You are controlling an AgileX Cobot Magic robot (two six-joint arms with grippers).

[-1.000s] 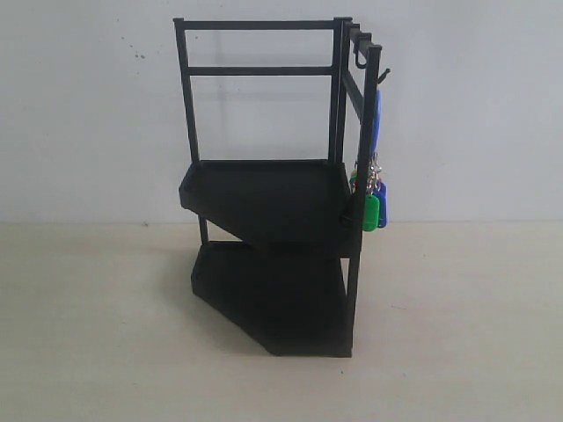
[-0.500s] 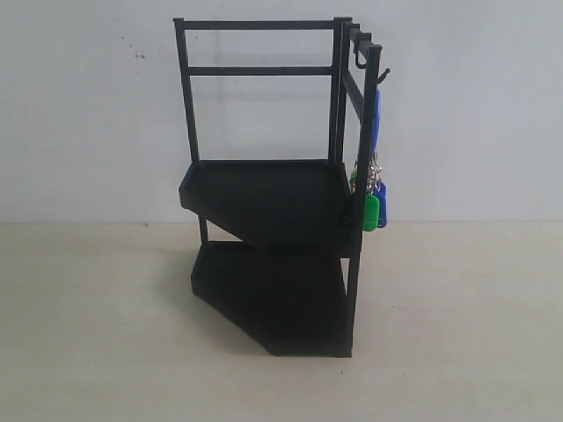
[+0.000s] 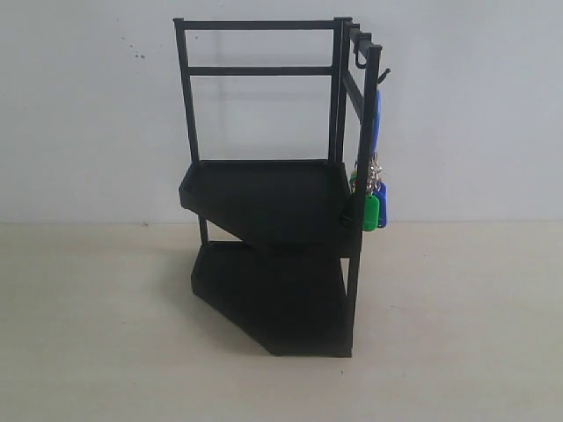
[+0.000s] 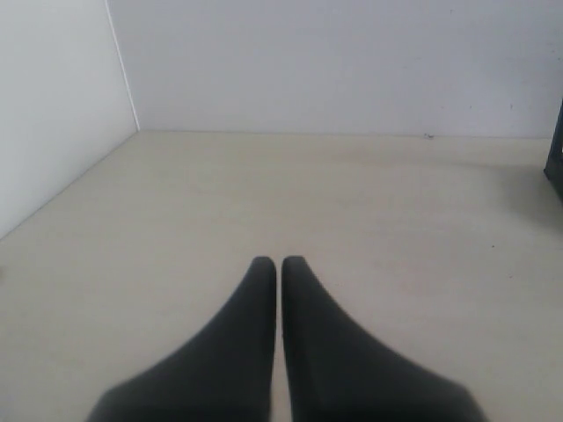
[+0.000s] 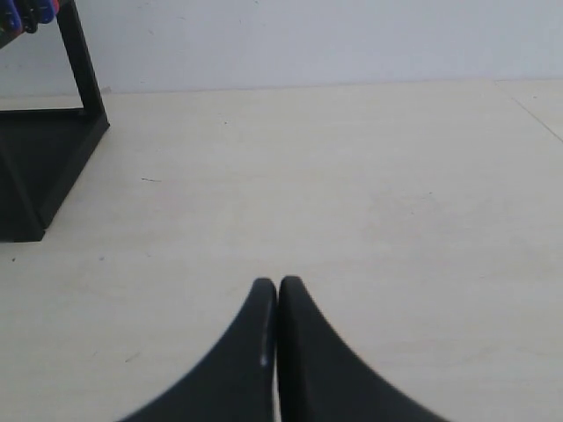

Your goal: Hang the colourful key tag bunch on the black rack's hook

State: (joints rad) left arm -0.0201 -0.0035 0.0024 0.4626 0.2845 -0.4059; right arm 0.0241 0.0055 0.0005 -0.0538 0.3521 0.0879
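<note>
The black rack (image 3: pixel 273 202) stands upright in the middle of the exterior view. From the hook (image 3: pixel 382 77) at its front corner post hangs the colourful key tag bunch (image 3: pixel 373 204) by its blue strap, green and blue tags level with the upper tray. No arm shows in that view. In the left wrist view my left gripper (image 4: pixel 279 261) is shut and holds nothing, over bare table. My right gripper (image 5: pixel 277 282) is likewise shut with nothing in it; the rack's base (image 5: pixel 44 167) and a bit of the bunch (image 5: pixel 26 12) show in the right wrist view's corner.
A white wall (image 3: pixel 457 132) runs behind the rack, and a side wall (image 4: pixel 53 97) meets it in a corner in the left wrist view. The beige table (image 3: pixel 457 334) spreads around the rack on both sides. The rack's edge (image 4: pixel 555 158) shows in the left wrist view.
The key tag bunch hangs on the hook as before. Nothing differs.
</note>
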